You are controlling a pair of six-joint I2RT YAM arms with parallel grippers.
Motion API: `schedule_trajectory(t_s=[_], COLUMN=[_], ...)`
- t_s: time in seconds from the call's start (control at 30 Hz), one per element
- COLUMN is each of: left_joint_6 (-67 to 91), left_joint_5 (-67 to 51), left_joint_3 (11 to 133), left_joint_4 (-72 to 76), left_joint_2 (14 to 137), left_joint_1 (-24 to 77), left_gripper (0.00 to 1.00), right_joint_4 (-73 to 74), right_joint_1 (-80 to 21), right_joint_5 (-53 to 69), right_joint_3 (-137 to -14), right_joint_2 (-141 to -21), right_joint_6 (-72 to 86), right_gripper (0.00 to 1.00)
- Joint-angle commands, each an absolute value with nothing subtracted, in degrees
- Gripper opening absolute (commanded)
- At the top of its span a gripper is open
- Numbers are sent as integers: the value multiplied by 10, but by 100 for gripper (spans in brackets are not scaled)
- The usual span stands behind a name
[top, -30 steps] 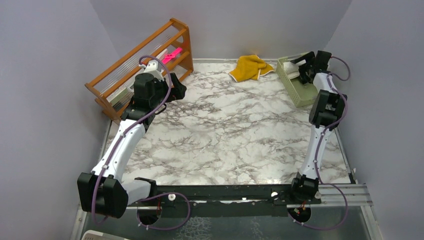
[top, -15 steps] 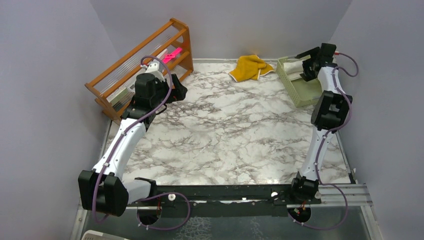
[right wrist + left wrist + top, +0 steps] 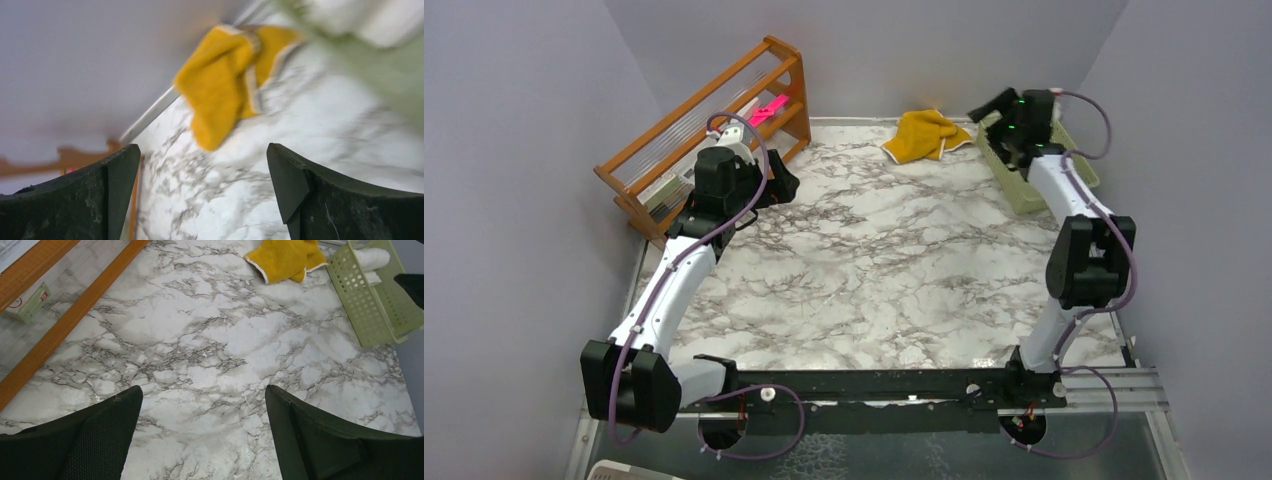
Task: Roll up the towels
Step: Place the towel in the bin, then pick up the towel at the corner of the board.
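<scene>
A mustard-yellow towel [image 3: 924, 136] lies crumpled at the back of the marble table [image 3: 884, 270]; it also shows in the left wrist view [image 3: 287, 259] and, blurred, in the right wrist view [image 3: 222, 82]. A rolled cream-white towel [image 3: 371, 259] rests in the green basket [image 3: 372, 310]. My right gripper [image 3: 990, 108] hangs open just right of the yellow towel, by the basket's far left end, nothing between its fingers. My left gripper [image 3: 782, 186] is open over the table's left side, near the wooden rack, empty.
A wooden rack [image 3: 709, 130] stands at the back left with a pink object [image 3: 767, 110] on it and a small box [image 3: 31, 302] under it. The green basket [image 3: 1032, 190] sits at the back right against the wall.
The right arm has swung left over the basket toward the yellow towel, its gripper now over the basket's far left end. The left arm has stayed still.
</scene>
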State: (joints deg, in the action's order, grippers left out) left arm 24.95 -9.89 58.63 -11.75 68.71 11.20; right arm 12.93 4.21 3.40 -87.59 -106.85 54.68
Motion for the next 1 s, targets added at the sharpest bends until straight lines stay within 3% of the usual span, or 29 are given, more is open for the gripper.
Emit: schedule_trajectory(t_s=[0.0,0.27,0.53,0.67,0.7,0.77,0.83,0.97], left_joint_6=[251,279,271,268,268,264,259,234], left_joint_5=[-117,-152,-146,-150,-149,-143,-132,-97], left_joint_3=[587,552,541,554,557,563,572,602], left_joint_4=[-118,-112,-126,-129,-131,-135,-146,-183], left_joint_2=[680,649,636,646,647,646,643,630], left_joint_1=[107,107,107,107,107,107,106,99], left_gripper=[96,96,96,96,96,96,96,96], right_joint_4=[-28,136,157,163,162,158,162,147], right_joint_1=[-96,-149,-149,-149,-149,-149,-150,-183], right_joint_5=[-16,-23,-85,-99,-96,-72,-28,62], right_joint_3=[-869,-1218,-1348,-1345,-1335,-1314,-1298,-1236], right_joint_2=[-1073,-1377,-1492,-1507,-1504,-1488,-1465,-1362], right_joint_6=[342,131,16,-4,-4,4,24,47], right_gripper=[100,100,94,74,63,23,2,1])
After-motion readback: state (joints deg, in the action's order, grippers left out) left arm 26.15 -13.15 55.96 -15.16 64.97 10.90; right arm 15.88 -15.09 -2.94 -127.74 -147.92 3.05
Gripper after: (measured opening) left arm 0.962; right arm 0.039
